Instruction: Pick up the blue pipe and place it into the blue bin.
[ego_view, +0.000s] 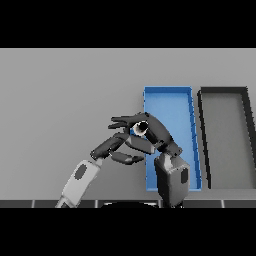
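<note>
Blue marks the bin (170, 107), a long open tray lying on the grey surface (65, 100) right of centre, its long side running away from the robot. Just beside it on the right, close but apart, lies a black bin (225, 95) of the same shape. The right hand (155, 131) reaches up from the lower edge on a white and grey forearm that covers the near end of the blue bin, and it sits over that bin's left wall, about midway along. Its fingers are curled round the pipe (141, 128), of which only one end shows: a pale ring with a black tip standing out of it, blue beside it, facing up, at the bin's left rim. The rest of the pipe is hidden inside the grip, so I cannot tell how it is tilted or whether it touches the bin. The left hand (117, 147) comes in from the lower left, its forearm slanting up toward the centre, and lies just left of the bin and just below the right hand. Its fingers are stretched out, relaxed, pointing to the right; they hold nothing. The two hands are very close, and the view does not show whether they touch.
</note>
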